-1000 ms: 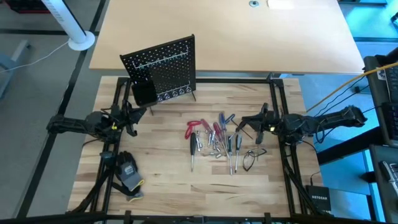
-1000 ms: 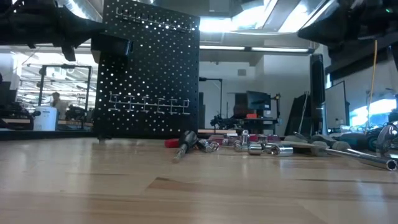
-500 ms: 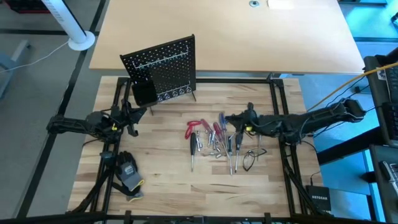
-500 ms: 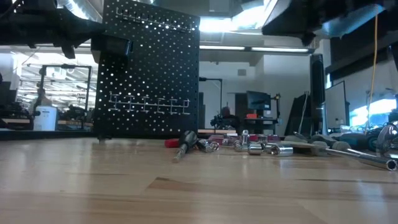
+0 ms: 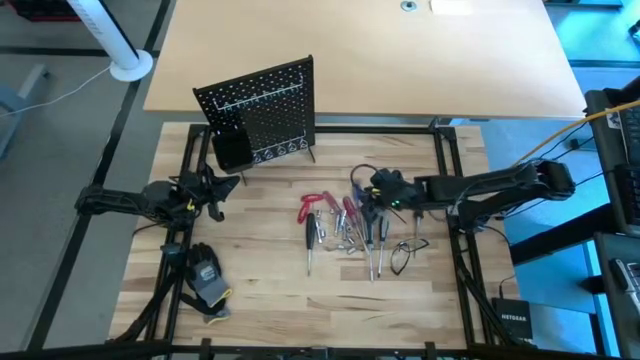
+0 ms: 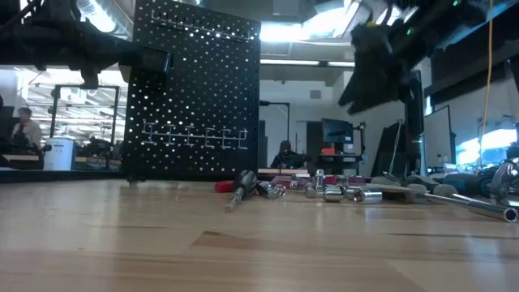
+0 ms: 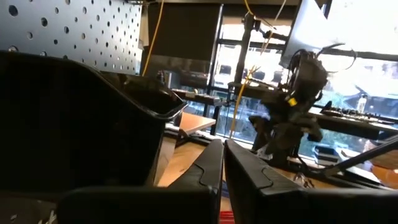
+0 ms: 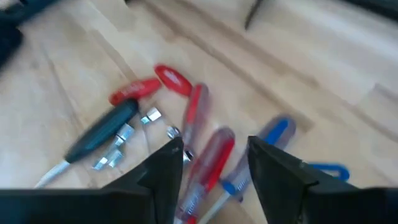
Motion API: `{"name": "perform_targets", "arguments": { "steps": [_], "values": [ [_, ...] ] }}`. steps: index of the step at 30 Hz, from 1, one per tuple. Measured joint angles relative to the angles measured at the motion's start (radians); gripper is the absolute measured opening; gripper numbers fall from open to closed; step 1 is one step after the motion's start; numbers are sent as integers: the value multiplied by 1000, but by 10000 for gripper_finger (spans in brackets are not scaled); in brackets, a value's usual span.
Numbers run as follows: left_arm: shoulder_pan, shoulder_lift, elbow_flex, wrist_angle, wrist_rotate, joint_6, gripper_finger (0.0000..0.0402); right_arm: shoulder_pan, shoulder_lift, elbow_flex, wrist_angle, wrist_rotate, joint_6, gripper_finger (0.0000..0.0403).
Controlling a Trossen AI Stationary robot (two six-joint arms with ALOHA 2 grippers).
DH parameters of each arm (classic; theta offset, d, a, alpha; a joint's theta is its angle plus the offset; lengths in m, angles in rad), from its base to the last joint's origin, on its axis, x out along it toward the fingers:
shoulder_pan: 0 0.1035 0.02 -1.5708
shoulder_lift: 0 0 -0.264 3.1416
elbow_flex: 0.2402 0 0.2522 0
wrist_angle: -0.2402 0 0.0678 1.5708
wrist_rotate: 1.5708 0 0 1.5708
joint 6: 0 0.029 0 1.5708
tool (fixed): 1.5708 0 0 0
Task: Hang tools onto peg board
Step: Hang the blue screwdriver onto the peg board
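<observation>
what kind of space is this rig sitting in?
Looks like a robotics lab or shared workshop, not a home. Behind the pale wooden tabletop the low view shows an open room with desks, a dark monitor, and seated people. A small black perforated peg board and loose hand tools suggest a staged test bench.

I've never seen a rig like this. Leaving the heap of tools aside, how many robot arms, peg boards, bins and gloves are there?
Robot arms: 2, ending in the left gripper and right gripper
peg board: 1
bin: 1
gloves: 2
Total: 6
</observation>
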Motion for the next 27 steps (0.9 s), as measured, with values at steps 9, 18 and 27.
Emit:
{"name": "perform_targets", "arguments": {
  "steps": [9, 18, 27],
  "values": [
    [0, 0, 0, -36, 0, 10, 6, -103, 167, 0, -5, -159, 85, 182],
    [6, 0, 0, -43, 0, 27, 6, -119, 258, 0, 2, -226, 141, 177],
    [6, 0, -1, -46, 0, 34, 6, -125, 346, 1, 25, -172, 146, 176]
  ]
}}
